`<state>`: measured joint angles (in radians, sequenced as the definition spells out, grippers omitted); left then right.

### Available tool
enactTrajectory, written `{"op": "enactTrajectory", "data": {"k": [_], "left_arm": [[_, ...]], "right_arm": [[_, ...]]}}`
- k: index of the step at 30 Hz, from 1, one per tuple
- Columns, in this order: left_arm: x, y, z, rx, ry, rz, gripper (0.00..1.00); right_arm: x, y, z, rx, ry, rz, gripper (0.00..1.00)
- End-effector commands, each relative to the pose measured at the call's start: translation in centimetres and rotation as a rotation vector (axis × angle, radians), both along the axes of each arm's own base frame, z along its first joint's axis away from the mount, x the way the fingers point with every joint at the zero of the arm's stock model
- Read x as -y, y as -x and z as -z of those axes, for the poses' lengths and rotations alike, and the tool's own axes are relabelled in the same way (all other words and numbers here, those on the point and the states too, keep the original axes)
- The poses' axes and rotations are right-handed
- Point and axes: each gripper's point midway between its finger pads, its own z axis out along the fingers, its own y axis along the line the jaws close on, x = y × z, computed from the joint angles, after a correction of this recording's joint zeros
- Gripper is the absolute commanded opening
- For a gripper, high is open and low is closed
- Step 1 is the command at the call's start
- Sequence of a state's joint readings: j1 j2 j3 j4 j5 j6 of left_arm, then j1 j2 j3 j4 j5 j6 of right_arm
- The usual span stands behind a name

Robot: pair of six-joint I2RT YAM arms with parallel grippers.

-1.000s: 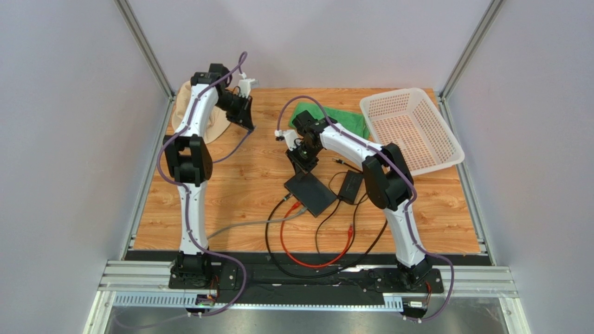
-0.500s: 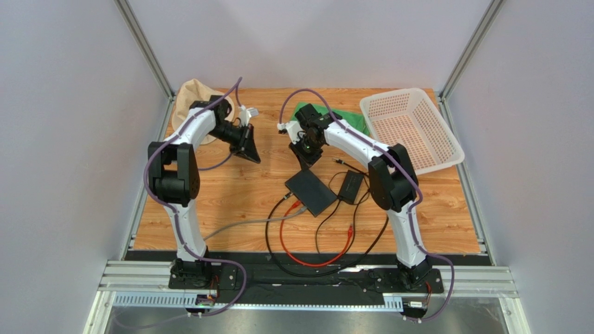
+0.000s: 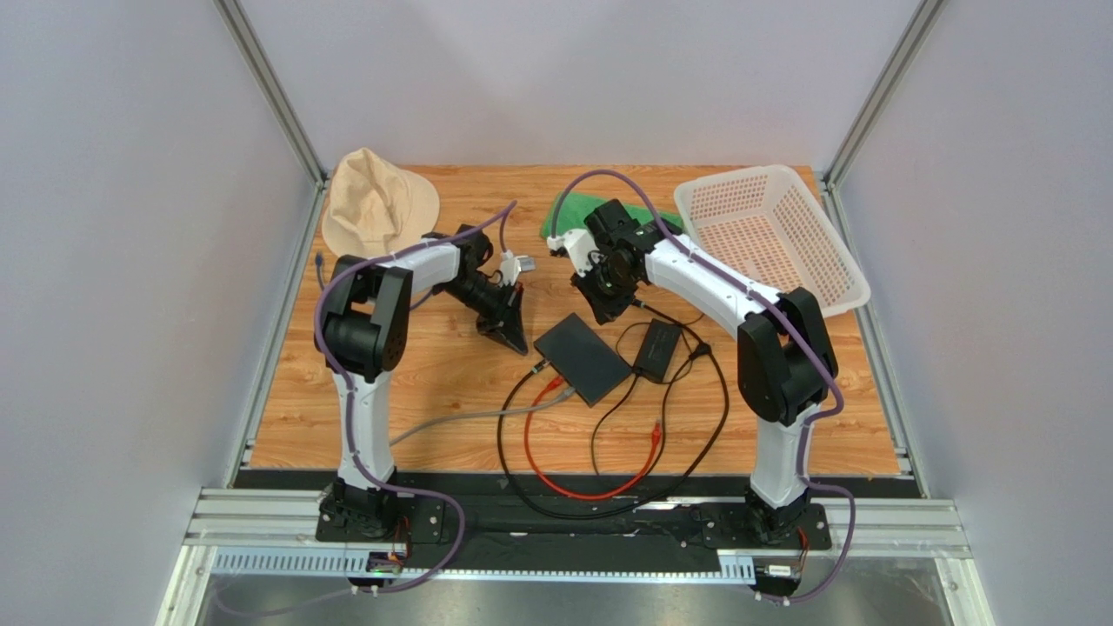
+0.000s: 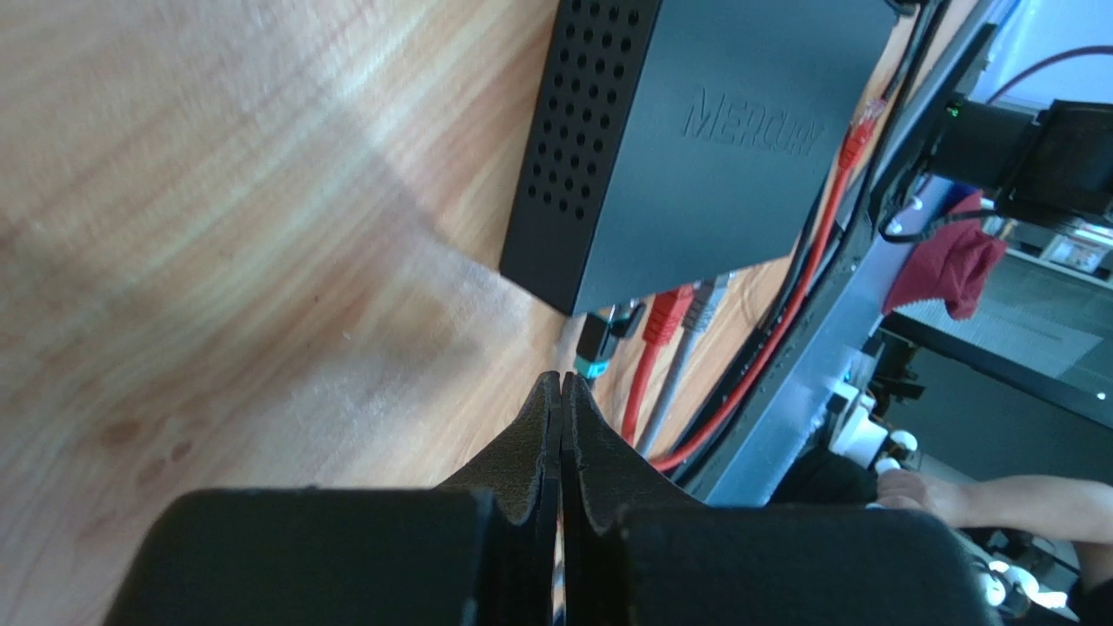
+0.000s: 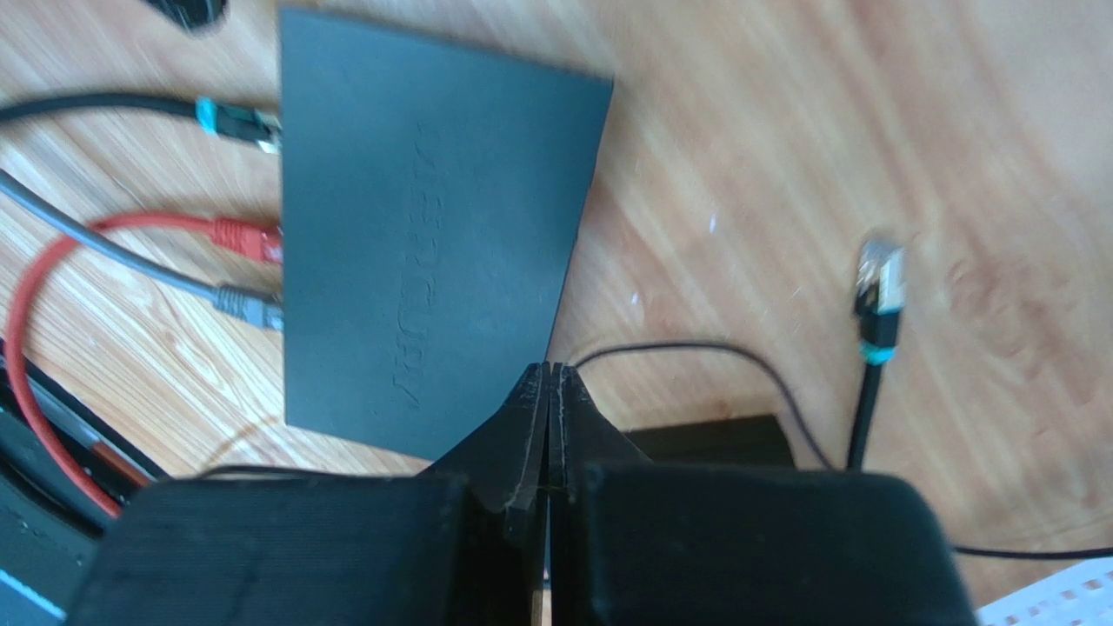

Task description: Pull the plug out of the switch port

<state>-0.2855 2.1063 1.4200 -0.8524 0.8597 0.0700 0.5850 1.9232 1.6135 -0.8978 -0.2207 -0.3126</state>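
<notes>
We found both end effectors closed on nothing. The left end effector (image 4: 562, 381) hung just left of the black switch (image 3: 583, 357) at mid-counter (image 3: 431, 391); the right end effector (image 5: 549, 372) hovered by its far corner. The red plug (image 5: 246, 239), grey plug (image 5: 248, 307) and black plug (image 5: 242, 124) sat in its near-left edge.

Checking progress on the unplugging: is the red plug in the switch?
Yes, the red plug sits in the switch's edge, between the black plug and the grey plug.
</notes>
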Motion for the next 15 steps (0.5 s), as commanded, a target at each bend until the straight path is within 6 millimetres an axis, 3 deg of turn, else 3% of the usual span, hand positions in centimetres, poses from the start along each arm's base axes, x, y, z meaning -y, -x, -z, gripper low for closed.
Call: {"op": "enactTrajectory", "data": {"k": [1, 5, 10, 12, 13, 15], "left_arm": [[0.6, -2.3, 0.7, 0.050, -0.021, -0.042, 0.00], [1.2, -3.6, 1.1, 0.046, -0.027, -0.057, 0.00], [2.9, -4.7, 1.6, -0.002, 0.031, -0.045, 0.00], [3.6, -6.2, 0.6, 0.010, 0.061, -0.041, 0.00], [3.8, -6.5, 1.1, -0.013, 0.066, -0.039, 0.00], [4.5, -8.1, -0.5, 0.007, 0.092, -0.038, 0.00]], "right_arm": [[1.0, 0.4, -1.9, 0.064, -0.022, -0.002, 0.00], [1.7, 1.3, -0.8, 0.045, 0.006, -0.011, 0.00], [2.3, 0.8, -0.8, 0.055, 0.020, 0.000, 0.00], [2.5, 0.3, -0.7, 0.061, 0.028, 0.006, 0.00], [2.7, 0.0, -0.7, 0.069, 0.034, 0.008, 0.00], [3.0, -0.3, -0.7, 0.073, 0.040, 0.015, 0.00]]}}
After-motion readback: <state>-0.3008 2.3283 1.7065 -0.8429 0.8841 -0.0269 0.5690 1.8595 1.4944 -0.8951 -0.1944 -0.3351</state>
